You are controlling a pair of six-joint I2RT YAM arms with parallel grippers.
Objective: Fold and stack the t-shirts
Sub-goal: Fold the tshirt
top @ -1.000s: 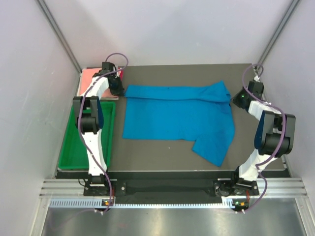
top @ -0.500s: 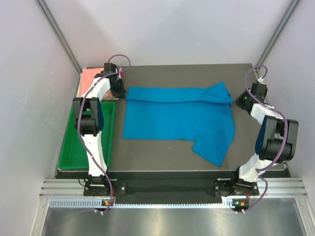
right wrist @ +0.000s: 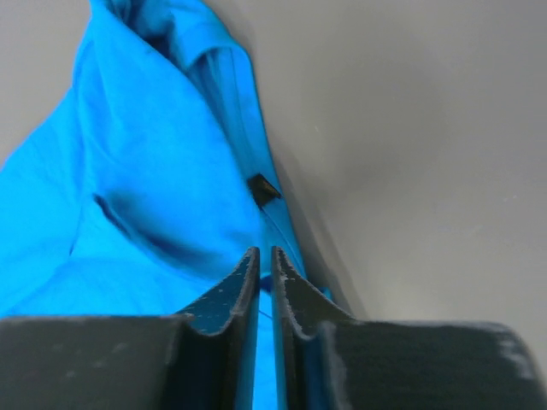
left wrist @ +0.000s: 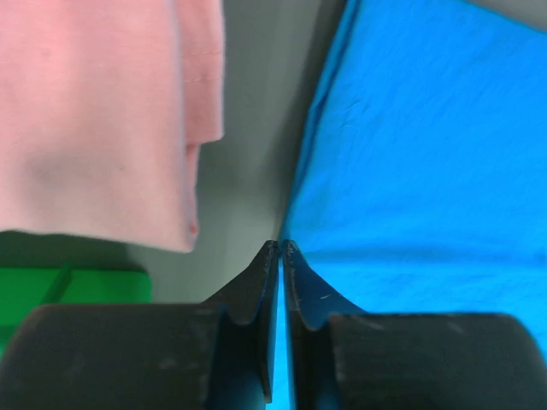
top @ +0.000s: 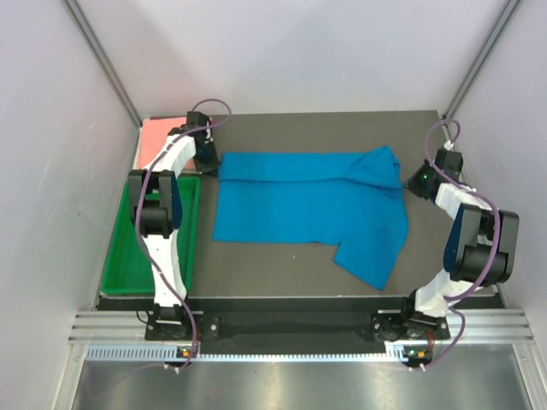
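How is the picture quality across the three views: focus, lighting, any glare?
Top external: evenly lit and sharp, no glare on the table, only soft shadows along the blue t-shirt. Left wrist: the pink t-shirt looks soft, and the left hand is a dark near-silhouette. Right wrist: cloth folds are fairly crisp, with the right hand underexposed.
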